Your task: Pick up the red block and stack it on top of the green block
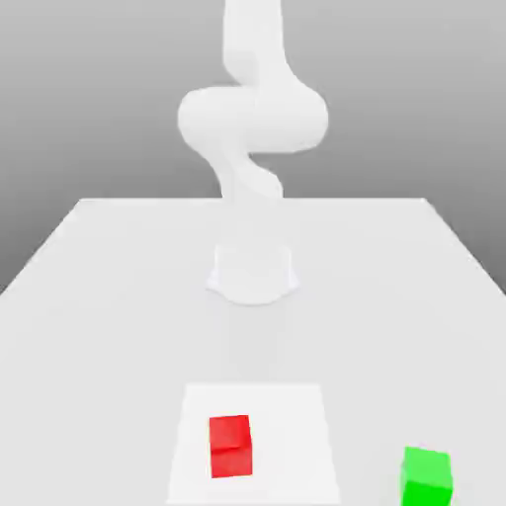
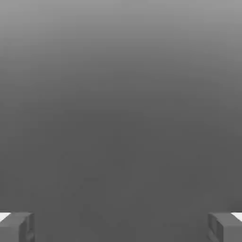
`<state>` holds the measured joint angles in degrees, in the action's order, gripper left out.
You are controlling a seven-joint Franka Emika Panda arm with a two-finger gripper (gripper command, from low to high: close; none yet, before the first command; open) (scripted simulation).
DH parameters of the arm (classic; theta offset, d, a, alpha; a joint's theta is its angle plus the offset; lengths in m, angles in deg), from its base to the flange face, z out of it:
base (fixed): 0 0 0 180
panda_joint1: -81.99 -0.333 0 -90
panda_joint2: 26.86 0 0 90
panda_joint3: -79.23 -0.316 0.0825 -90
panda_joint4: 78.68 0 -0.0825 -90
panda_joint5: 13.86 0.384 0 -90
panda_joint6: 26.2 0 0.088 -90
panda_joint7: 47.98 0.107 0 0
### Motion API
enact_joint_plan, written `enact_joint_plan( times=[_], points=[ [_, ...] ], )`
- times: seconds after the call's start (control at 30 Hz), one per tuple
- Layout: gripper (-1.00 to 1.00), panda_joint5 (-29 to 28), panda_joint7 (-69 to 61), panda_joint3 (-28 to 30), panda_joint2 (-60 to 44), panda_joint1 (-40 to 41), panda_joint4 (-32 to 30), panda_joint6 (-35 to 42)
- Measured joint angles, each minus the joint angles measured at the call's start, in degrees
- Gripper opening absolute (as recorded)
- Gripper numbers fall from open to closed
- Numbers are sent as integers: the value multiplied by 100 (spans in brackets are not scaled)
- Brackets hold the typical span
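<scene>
My gripper [image 2: 121, 227] is wide, empty, ready for red block [image 1: 230, 446]; green block [image 1: 427, 476] sits well apart from it, w/ room to grab.

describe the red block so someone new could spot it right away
On the white table, in front of the robot arm's base, a paler square patch marks the near edge. The red block sits on that patch; the green block lies off it, toward the exterior view's right.
</scene>
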<state>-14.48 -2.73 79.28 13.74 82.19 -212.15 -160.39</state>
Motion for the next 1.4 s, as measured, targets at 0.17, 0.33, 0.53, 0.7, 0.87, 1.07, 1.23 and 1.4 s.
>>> enact_joint_plan(
  times=[0.17,0.33,0.53,0.7,0.87,1.07,1.23,1.4],
  points=[
    [0,-93,-145,19,-1074,54,-346,-494],
    [0,-160,-303,88,-2114,70,-681,-973],
    [0,-132,-570,177,-3360,85,-1083,-1550],
    [0,24,-887,176,-4397,151,-1419,-2030],
    [0,150,-1056,109,-5434,213,-1448,-2760],
    [-100,162,-1065,82,-5841,235,-1391,-3100],
    [-100,137,-1047,78,-5588,246,-1431,-2885],
    [-100,47,-756,-28,-4911,33,-1352,-2116]
  ],
)
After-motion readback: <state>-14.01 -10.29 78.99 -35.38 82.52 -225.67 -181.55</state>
